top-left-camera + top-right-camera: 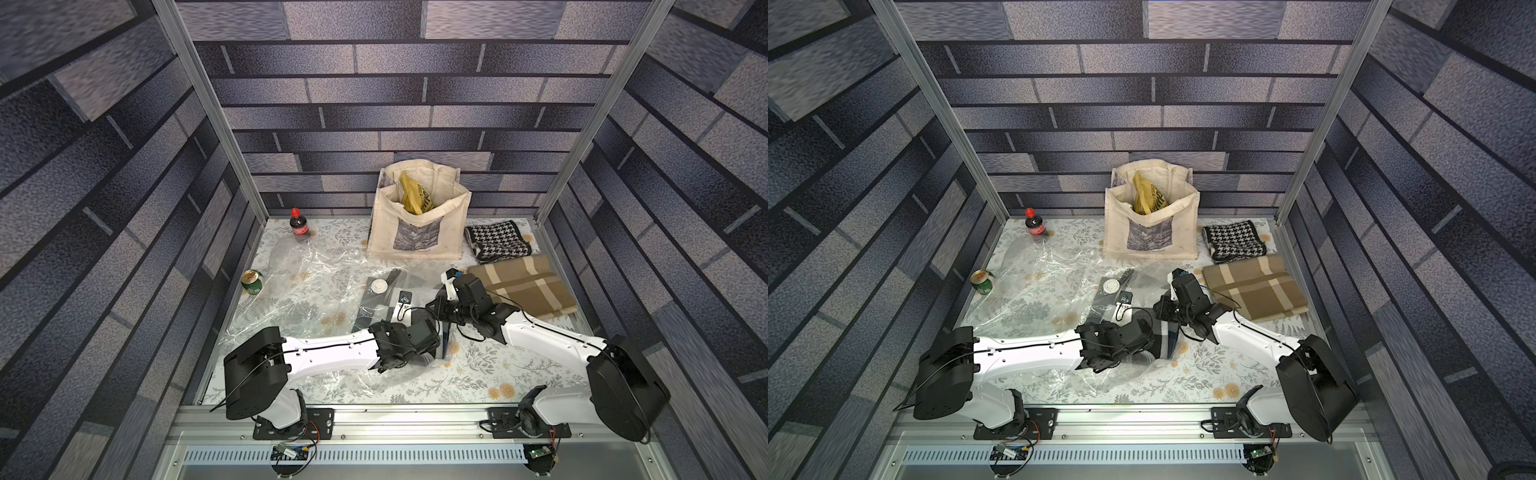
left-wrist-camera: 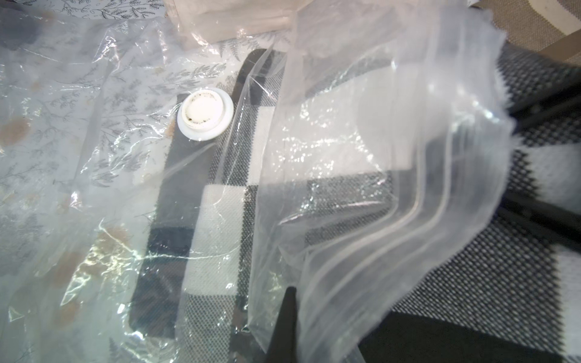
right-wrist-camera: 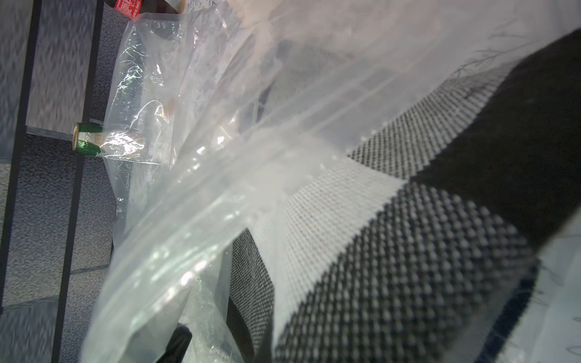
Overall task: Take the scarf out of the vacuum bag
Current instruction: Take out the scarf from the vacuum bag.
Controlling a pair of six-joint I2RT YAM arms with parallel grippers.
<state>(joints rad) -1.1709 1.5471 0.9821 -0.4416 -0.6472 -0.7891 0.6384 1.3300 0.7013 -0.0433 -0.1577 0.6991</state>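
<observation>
Left gripper (image 2: pixel 284 317) clamped on the vacuum bag (image 2: pixel 361 176) mouth, right gripper (image 3: pixel 176 342) closed, its hold unclear, checked scarf (image 2: pixel 213 226) half inside.

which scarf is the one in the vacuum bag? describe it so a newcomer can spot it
Start at the cream tote bag against the back wall and come forward onto the clear crinkly vacuum bag spread over the floral table. The scarf lies inside it, under the round white valve cap. Unlike the houndstooth scarf and tan plaid scarf, it is black, white and grey checked, seen through plastic.
</observation>
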